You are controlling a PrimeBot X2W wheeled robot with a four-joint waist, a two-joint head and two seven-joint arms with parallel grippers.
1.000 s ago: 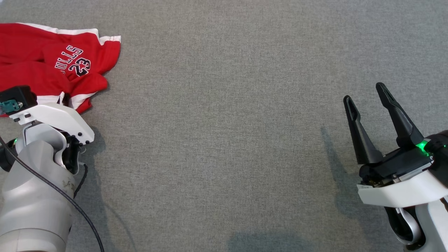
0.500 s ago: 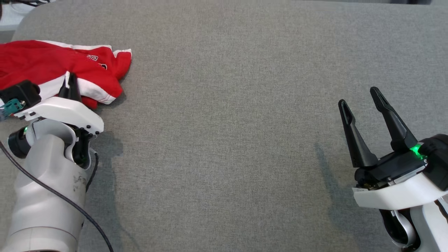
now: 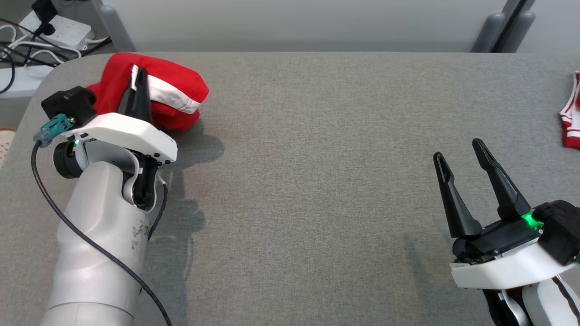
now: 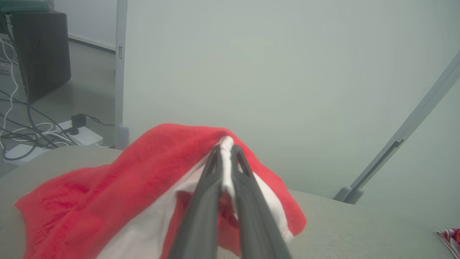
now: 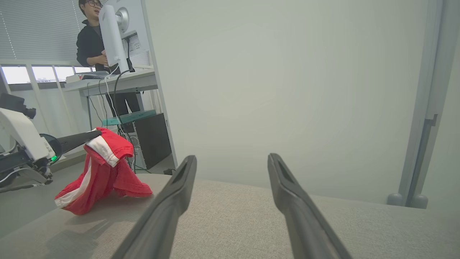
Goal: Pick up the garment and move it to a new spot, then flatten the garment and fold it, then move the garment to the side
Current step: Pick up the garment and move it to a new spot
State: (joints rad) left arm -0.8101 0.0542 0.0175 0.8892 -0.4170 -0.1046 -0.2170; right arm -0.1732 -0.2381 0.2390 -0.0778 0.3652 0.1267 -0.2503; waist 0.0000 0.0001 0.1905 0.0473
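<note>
While the left gripper [image 3: 137, 78] pinches the garment [image 3: 177, 88] over a grey table [image 3: 317, 158] by a pale wall [image 3: 294, 22], right gripper [image 3: 457, 150] gapes empty

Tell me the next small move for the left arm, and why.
Probably carry the garment toward the bare middle of the table: the left gripper is shut on its white trim, the cloth hangs bunched near the far left corner, and the right gripper stands open.
</note>
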